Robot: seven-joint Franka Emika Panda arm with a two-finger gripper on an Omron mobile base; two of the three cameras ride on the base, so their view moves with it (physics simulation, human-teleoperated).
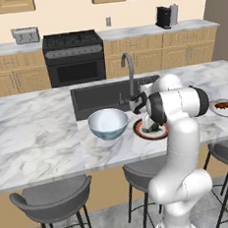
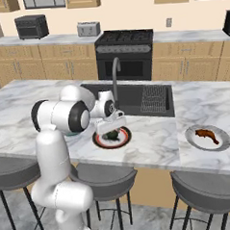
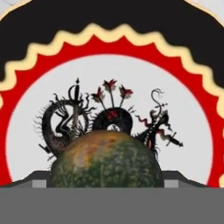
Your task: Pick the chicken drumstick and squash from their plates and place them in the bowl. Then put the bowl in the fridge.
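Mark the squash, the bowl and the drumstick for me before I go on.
squash [image 3: 105,159]: hand view, middle of its green-orange top.
bowl [image 1: 108,122]: left base view, white inside.
chicken drumstick [image 2: 207,135]: right base view, thick middle of the meat, on the grey plate.

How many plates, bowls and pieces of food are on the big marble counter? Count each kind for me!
Plates: 2, the orange-red rimmed plate and the grey plate
Bowls: 1, the bowl
Food pieces: 2, the squash and the chicken drumstick
Total: 5
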